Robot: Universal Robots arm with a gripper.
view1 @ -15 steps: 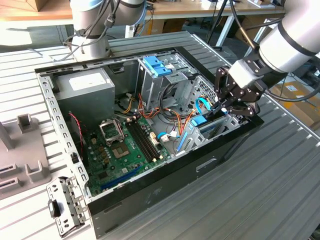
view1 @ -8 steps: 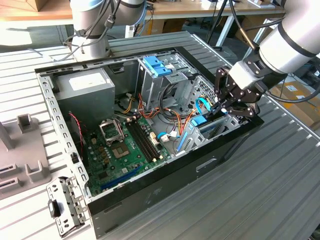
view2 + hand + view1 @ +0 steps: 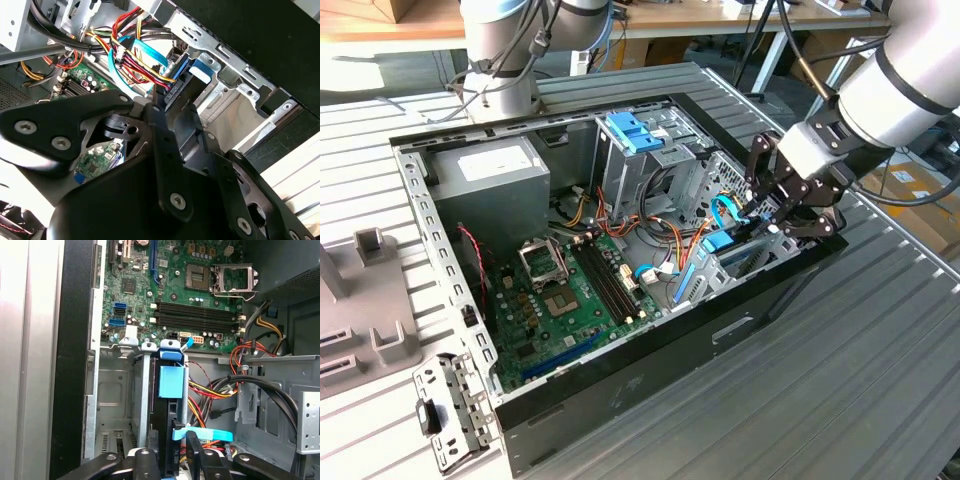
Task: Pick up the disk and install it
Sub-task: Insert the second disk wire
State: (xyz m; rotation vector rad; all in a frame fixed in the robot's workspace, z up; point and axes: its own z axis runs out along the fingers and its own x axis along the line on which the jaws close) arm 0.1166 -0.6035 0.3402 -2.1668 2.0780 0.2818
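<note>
The disk [image 3: 169,390] stands on edge in the lower metal bay at the case's front corner, its dark body framed by a light blue carrier bracket. In the exterior view the disk [image 3: 722,243] shows as a blue piece low in the case, on the exterior view's right. My gripper [image 3: 170,462] straddles the disk's near end, one black finger on each side, not yet shut on it. From the exterior view my gripper [image 3: 782,205] reaches down over the case's right wall. A light blue flat cable [image 3: 207,434] crosses just beside the fingers.
The open computer case [image 3: 620,380] lies on a ribbed metal table. Inside are the motherboard [image 3: 570,290], power supply [image 3: 485,170], a drive cage with a blue latch [image 3: 635,130] and bundles of coloured wires [image 3: 220,390]. A loose metal bracket [image 3: 445,410] lies outside.
</note>
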